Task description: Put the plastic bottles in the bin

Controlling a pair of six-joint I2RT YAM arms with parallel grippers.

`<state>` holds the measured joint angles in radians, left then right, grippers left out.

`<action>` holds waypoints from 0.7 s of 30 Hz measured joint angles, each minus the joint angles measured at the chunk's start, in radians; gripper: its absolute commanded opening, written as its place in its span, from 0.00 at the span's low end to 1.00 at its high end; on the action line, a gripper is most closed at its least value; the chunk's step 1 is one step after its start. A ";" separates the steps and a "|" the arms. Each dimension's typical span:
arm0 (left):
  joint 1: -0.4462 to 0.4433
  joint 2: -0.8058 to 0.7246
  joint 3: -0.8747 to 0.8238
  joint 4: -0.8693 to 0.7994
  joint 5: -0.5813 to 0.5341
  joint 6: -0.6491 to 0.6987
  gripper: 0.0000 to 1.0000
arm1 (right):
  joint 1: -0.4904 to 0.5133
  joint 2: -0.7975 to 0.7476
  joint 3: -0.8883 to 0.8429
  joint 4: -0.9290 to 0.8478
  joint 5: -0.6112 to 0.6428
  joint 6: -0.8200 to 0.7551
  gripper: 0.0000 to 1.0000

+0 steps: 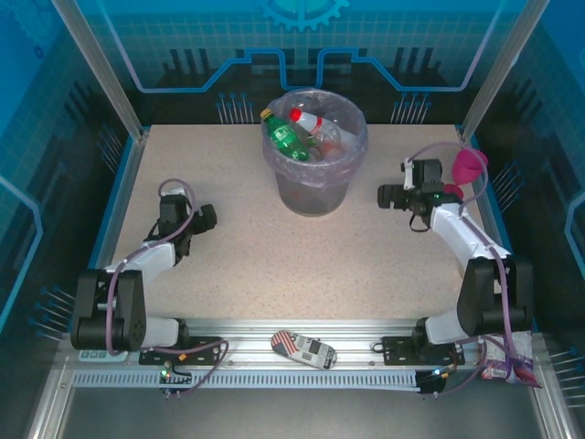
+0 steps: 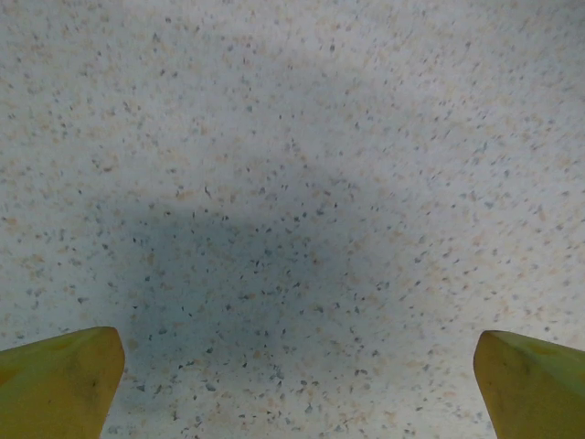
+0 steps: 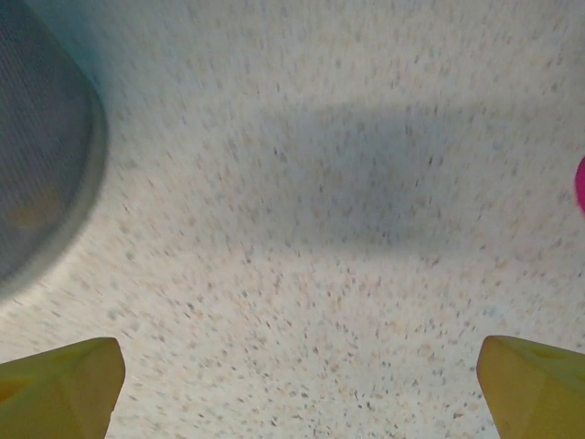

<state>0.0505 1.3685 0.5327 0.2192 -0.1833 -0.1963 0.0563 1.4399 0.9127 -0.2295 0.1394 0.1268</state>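
Top external view puts the left hand low over the bench, well left of the bin. Its wrist view shows yellow fingers at the frame's bottom corners, spread wide and empty. The bin holds the plastic bottles: a green bottle and a red-capped one lie on top, others blurred behind the bag. The right hand, just right of the bin, is also wide open and empty. Its wrist view catches the bin's wall and a cut-off sliver of the pink cup.
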 measured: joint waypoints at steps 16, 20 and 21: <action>0.000 0.093 0.001 0.241 0.029 0.095 0.99 | 0.137 0.111 -0.304 0.677 0.246 -0.158 1.00; 0.000 0.093 -0.010 0.298 0.048 0.095 0.99 | 0.117 0.109 -0.348 0.774 0.235 -0.158 1.00; 0.000 0.093 -0.022 0.332 0.053 0.096 0.99 | 0.112 0.106 -0.370 0.803 0.228 -0.158 1.00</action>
<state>0.0505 1.4616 0.5106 0.5510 -0.1307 -0.1005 0.1680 1.5455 0.5426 0.5739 0.3672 -0.0307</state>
